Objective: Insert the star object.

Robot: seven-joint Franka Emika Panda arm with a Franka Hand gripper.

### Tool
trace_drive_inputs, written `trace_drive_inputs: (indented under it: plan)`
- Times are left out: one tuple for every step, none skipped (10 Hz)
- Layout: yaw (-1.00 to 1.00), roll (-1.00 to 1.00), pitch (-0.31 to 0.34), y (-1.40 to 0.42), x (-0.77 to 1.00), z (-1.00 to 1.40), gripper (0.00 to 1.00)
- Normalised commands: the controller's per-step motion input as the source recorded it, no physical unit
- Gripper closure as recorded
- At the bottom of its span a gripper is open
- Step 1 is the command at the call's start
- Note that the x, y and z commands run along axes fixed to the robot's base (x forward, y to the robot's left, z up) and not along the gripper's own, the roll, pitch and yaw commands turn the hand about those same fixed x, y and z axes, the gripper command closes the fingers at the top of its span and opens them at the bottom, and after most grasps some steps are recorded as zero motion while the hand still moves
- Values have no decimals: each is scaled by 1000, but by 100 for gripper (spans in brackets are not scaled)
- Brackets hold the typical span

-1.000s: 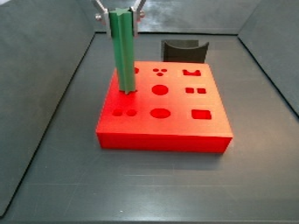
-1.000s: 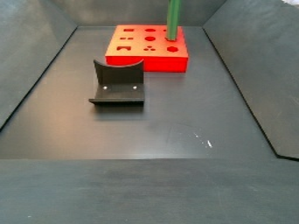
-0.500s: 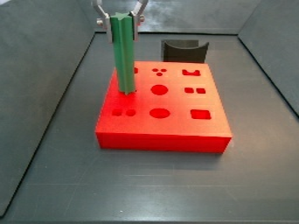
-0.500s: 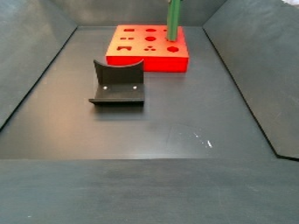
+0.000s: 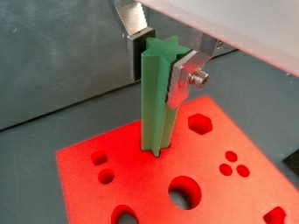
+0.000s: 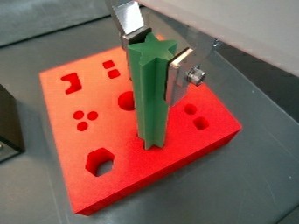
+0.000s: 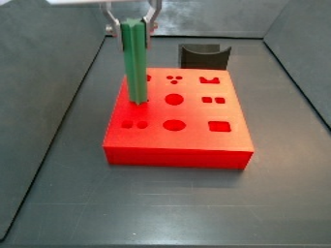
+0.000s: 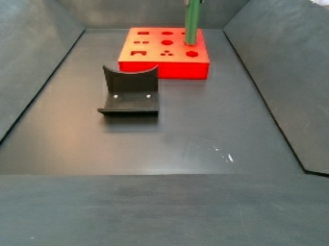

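Note:
The star object (image 7: 135,60) is a long green rod with a star-shaped top. It stands upright with its lower end in a hole of the red block (image 7: 181,138), near the block's left edge. The gripper (image 7: 132,27) is shut on the rod's upper end. In both wrist views the silver fingers (image 5: 180,77) press the star top from two sides (image 6: 156,70). The rod (image 8: 191,23) also shows in a side view at the block's (image 8: 161,60) far right corner; the gripper is cut off there.
The red block (image 6: 93,131) carries several holes of other shapes: round, square, hexagonal. The dark fixture (image 8: 129,92) stands on the floor apart from the block; it shows behind the block in a side view (image 7: 203,53). Grey walls enclose the floor.
The gripper and the green rod have moved down together; the rod's top stands lower than before, with its foot still at the same hole.

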Motion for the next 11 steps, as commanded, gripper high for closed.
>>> trace_drive_inputs:
  plan:
    - [-17, 7, 11, 0, -74, -1000, 100]
    - [-26, 0, 4, -14, -37, -1000, 100]
    - [-11, 0, 14, 0, -57, -1000, 100]
    - [-3, 1, 27, 0, -83, -1000, 100]
    - [-6, 0, 27, 0, -66, -1000, 100]
    - [0, 0, 11, -26, -46, -1000, 100]
    - [-23, 0, 0, -17, -9, -1000, 100]
    - [-6, 0, 0, -37, 0, -1000, 100]
    - [0, 0, 0, -74, 0, -1000, 100]
    - [-6, 0, 23, 0, 0, -40, 100]
    - [0, 0, 0, 0, 0, 0, 100]
